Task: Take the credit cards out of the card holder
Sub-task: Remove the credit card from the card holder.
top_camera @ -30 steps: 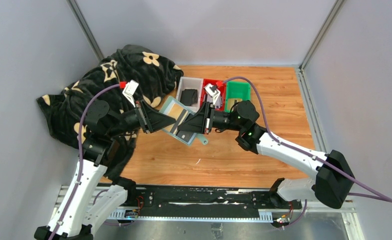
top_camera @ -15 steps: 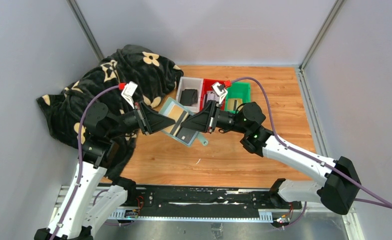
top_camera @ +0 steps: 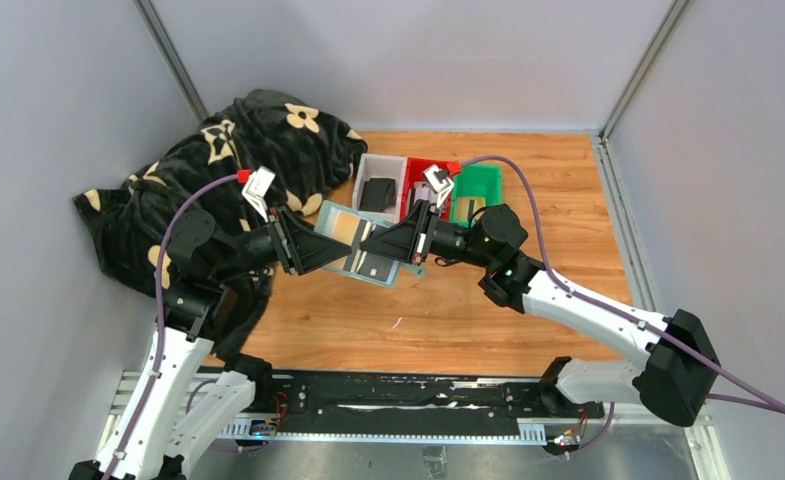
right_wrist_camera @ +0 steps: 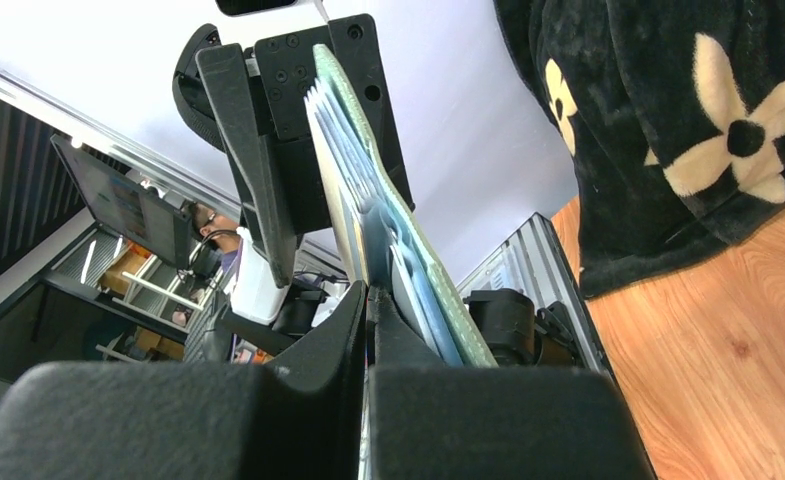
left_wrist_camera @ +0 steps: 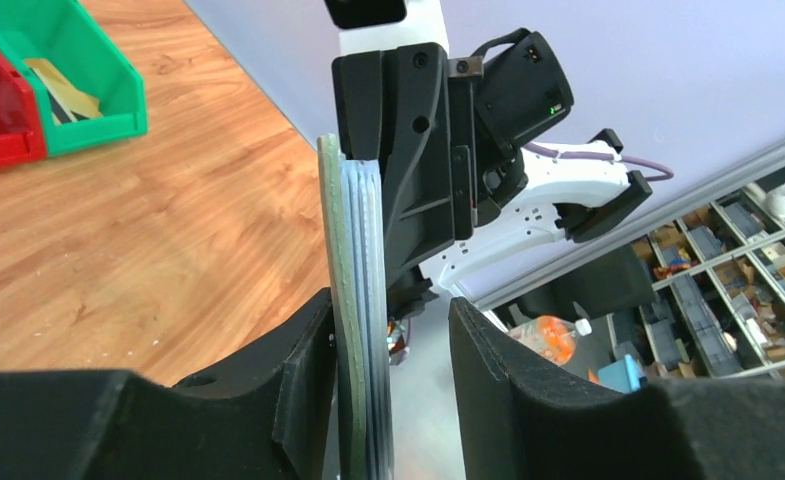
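Held nearly in place since a second ago, the card holder (left_wrist_camera: 358, 300) hangs open in the air between the two pincers, its tab no longer dipping toward the table (top_camera: 448, 310).

A black flowered blanket (top_camera: 218, 170) lies heaped at the far left. The left pincer (top_camera: 344, 250) stands partly open around the holder's left edge: one finger touches its sage outer face, and the other stands apart from the slot side. A gold card (top_camera: 346, 228) and a black card (top_camera: 373, 265) sit in the upturned slots. The right pincer (right_wrist_camera: 368, 300) is closed tight on a thin layer at the holder's right edge; I cannot tell which layer. Behind stand a white tray (top_camera: 380, 160) holding a dark card (top_camera: 376, 192), a red tray (top_camera: 425, 164), and a green tray (top_camera: 488, 172) holding a yellow card (left_wrist_camera: 63, 88).
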